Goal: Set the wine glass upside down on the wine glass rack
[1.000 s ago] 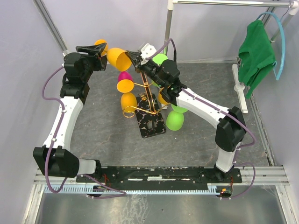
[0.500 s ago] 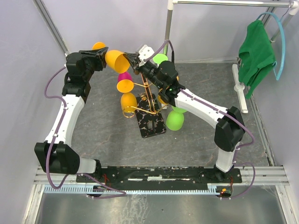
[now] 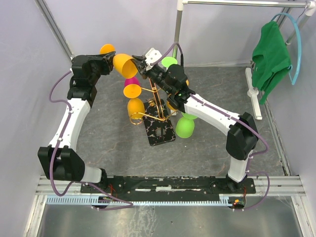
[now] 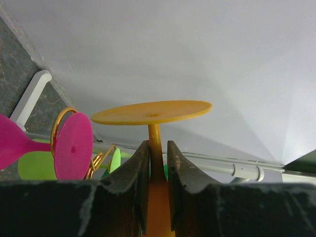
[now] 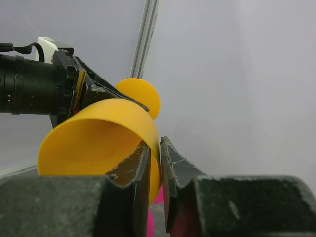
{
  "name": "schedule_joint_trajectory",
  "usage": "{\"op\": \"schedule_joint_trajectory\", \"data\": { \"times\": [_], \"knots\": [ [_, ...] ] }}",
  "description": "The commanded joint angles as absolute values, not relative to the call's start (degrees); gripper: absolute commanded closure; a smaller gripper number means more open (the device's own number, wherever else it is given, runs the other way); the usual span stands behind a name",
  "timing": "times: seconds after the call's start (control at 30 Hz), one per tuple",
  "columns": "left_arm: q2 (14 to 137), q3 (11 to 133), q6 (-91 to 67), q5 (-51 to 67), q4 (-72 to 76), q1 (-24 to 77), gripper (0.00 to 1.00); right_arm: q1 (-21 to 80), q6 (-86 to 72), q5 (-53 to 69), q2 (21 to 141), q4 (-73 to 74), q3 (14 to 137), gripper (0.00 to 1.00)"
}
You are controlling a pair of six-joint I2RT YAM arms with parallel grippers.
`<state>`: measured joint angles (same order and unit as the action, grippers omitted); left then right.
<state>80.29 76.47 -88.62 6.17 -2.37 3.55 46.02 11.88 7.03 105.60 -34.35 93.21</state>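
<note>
No lettering, label, brand or number can be read anywhere from where I stand; the only candidates are a few pale marks on the black base plate along the near edge of the table, and they are too small to tell whether they are writing at all.

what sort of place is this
Probably a robotics lab test cell: plain walls box in a grey tabletop, two arms bolt to a rail, and staged props include a gold wine glass rack and a hung green shirt.
</note>
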Motion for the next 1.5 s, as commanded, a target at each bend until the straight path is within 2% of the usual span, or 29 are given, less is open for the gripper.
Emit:
{"op": "schedule_joint_trajectory", "data": {
  "times": [0.0, 0.3, 0.57, 0.9, 1.13, 1.47],
  "knots": [
    [80.65, 77.42, -89.58, 8.24, 1.72, 4.13, 0.97, 46.67, 12.33, 8.36, 103.73, -35.64, 94.59, 0.75],
    [81.83, 81.24, -87.75, 5.75, 6.39, 2.25, 0.97, 46.7, 16.81, 5.92, 95.19, -29.45, 87.01, 0.51],
    [82.79, 83.94, -82.21, 8.91, 11.64, -1.35, 0.97, 46.59, 21.7, -3.88, 86.76, -21.35, 80.23, 0.37],
    [80.97, 82.7, -63.24, 21.55, 22.94, -2.85, 0.97, 41.98, 17.04, -16.34, 86.44, -2.69, 88.52, 0.33],
    [78.74, 80.68, -54.39, 38.67, 36.51, -2.84, 0.97, 33.04, 8.05, -18.44, 87.01, 9.15, 95.49, 0.32],
    [65.24, 70.75, -35.52, 56.28, 35.49, -2.81, 0.97, 28.51, 5.72, -19.6, 86.25, 12.92, 92.31, 0.32]
  ]
}}
